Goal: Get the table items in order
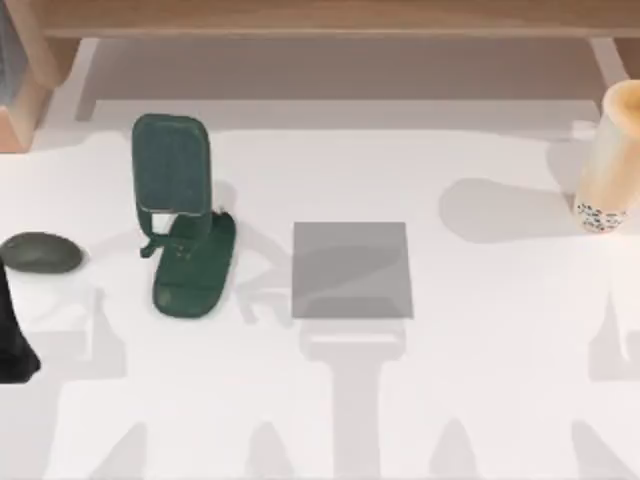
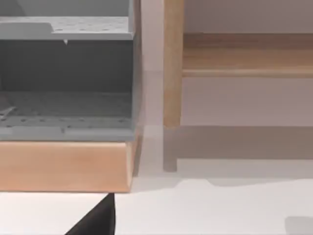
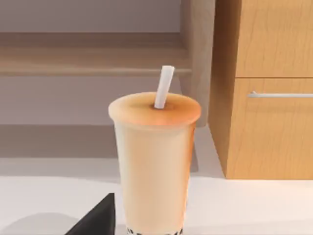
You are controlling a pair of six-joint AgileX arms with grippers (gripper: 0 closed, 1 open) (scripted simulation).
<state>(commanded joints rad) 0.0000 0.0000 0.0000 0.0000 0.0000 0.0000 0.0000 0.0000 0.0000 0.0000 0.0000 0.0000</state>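
left claw (image 2: 95, 218): only a dark wedge of it shows at the edge of the left wrist view, can't tell if wide or narrow. in top view a dark bit of the left arm (image 1: 12, 345) sits at the desk's far left edge, just below the small dark grey oval computer mouse (image 1: 42, 253). past the left claw: a grey perforated shelf unit on a light wood base (image 2: 66, 164) and a wooden post (image 2: 172, 73).

right claw (image 3: 95, 218): same, just a dark wedge in the right wrist view, w/ the state not readable. right in front of it stands the tall tan cup (image 3: 155, 161) w/ a white straw (image 3: 163, 87), upright; behind it a light wood cabinet w/ a metal drawer handle (image 3: 279, 94).

top view: cup (image 1: 612, 160) upright at the desk's far right edge, speckled base towards the desk's front. mouse lies flat near the left edge. right of the mouse, a dark green phone stand (image 1: 180, 215), its back panel up, foot resting on the white desk (image 1: 480, 380). just right of the stand, apart from it, a flat grey square mat (image 1: 351, 270) near desk centre. mouse, stand, mat and cup all well apart from each other.
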